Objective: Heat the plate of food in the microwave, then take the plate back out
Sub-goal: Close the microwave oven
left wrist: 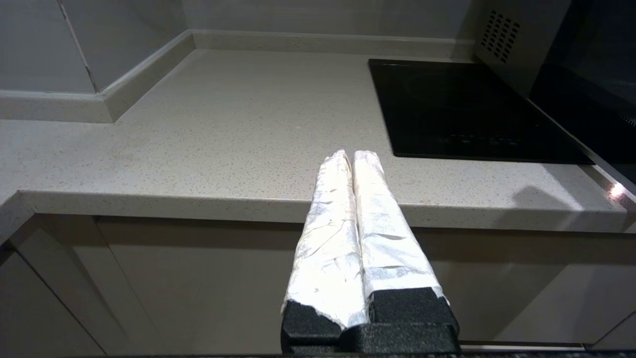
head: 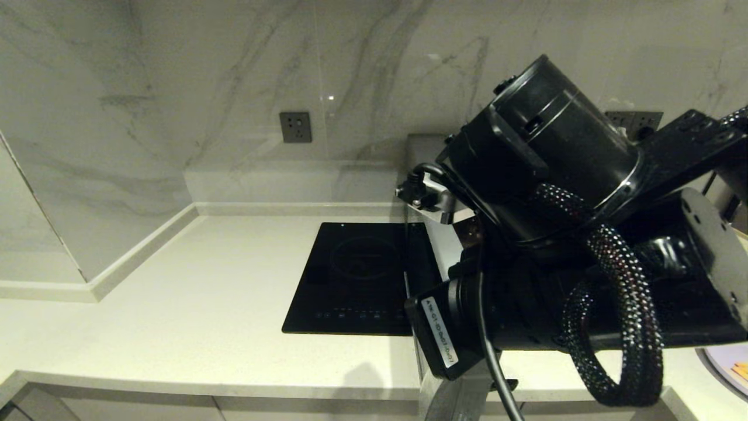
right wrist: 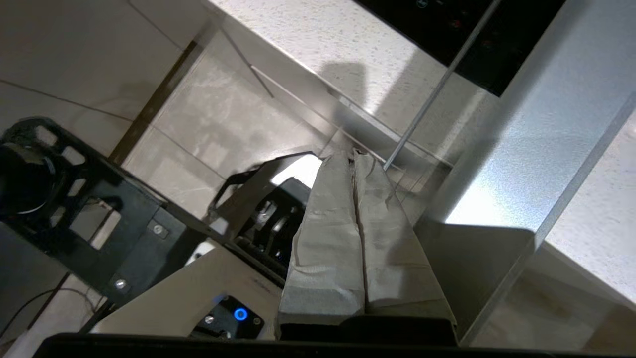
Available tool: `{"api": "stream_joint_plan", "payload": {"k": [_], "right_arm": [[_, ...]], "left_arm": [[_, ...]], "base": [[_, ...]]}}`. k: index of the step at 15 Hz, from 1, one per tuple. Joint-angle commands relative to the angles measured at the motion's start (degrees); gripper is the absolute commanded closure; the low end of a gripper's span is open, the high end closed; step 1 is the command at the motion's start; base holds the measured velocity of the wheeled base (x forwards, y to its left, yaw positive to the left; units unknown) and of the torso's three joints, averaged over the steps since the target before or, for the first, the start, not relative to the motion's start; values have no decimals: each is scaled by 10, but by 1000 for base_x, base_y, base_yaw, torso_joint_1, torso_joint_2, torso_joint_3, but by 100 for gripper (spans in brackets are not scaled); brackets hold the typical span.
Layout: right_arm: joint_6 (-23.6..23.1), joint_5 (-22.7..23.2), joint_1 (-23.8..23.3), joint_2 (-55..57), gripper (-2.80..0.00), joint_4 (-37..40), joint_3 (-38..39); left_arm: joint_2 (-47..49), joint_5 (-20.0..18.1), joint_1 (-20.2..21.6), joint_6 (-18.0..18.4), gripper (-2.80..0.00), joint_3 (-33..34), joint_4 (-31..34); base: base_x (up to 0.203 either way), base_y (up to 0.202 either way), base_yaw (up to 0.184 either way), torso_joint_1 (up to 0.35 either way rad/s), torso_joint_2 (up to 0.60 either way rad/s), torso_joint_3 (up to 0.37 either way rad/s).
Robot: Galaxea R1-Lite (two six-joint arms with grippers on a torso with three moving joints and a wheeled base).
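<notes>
Head view: plate of food (head: 730,365) on the tabletop (head: 175,316) at far right, outside the microwave (head: 423,175); heating not yet done. Left wrist view: left end effector (left wrist: 352,156) clenched, empty, at the tabletop edge. Right wrist view: right end effector (right wrist: 354,155) clenched, empty, beside the open door.

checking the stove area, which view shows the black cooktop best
The head view: the cooktop lies nearly whole on the counter, only its right edge cut off by the microwave door and the right arm. The left wrist view shows it slanted, part hidden by the microwave. The right wrist view catches just a dark corner.
</notes>
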Motion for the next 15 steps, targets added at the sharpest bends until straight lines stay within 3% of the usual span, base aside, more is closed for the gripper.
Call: {"api": "stream_joint_plan", "payload": {"k": [1,5,10,13,15], "right_arm": [[1,-25,-4,-15,0,2,22],[2,-124,-37,-37,0,2,68],[9,-135,-131,-109,0,0,89],[40,-171,-190,-140,0,1,130],[66,-173,-198,-175,0,1,171]], "left_arm": [[-1,0,0,0,0,0,0],[-1,0,0,0,0,0,0],[0,0,0,0,0,0,0],[-1,0,0,0,0,0,0],[-1,0,0,0,0,0,0]], "base": [[0,0,0,0,0,0],[0,0,0,0,0,0],[0,0,0,0,0,0],[0,0,0,0,0,0],[0,0,0,0,0,0]]}}
